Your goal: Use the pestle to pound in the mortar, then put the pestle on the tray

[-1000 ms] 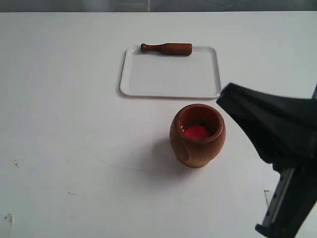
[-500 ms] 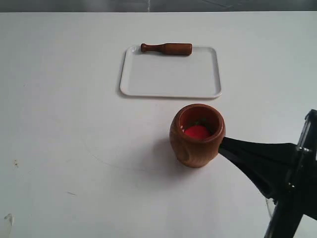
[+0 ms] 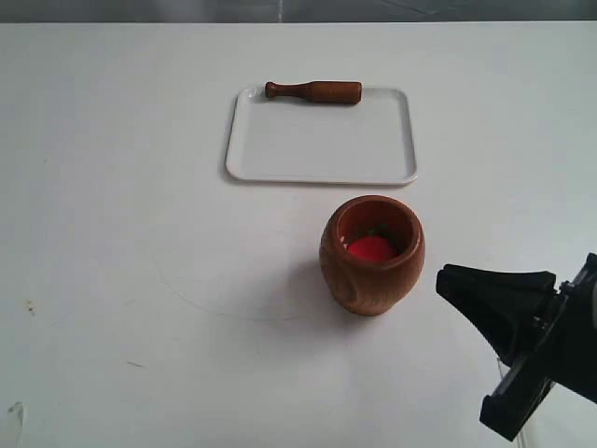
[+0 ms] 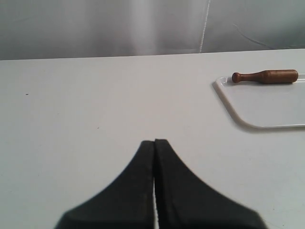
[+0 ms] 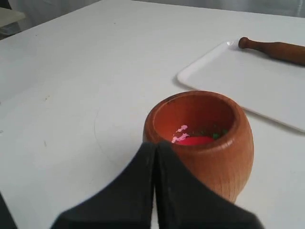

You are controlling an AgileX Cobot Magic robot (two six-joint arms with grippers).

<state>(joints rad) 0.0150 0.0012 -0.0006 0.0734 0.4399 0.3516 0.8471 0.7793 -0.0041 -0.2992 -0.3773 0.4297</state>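
Pestle [image 3: 312,91] lies flat on the white tray [image 3: 317,154], along the edge farthest from the mortar [image 3: 371,275], free of both claws. Mortar stands upright on the table [image 3: 112,187] near the tray, with a red item [image 3: 371,248] inside. Right claw [image 5: 156,145]: fingers pressed together, holding nothing, tip just beside the mortar and not touching it. Left claw [image 4: 154,143]: fingers together, holding nothing, above the table and well apart from the tray.

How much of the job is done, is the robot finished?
Looks nearly finished. The pestle lies on the tray, along one long edge. Nothing is in hand: the right gripper beside the mortar and the left gripper are both shut and empty. The red thing sits in the mortar. No step looks left.
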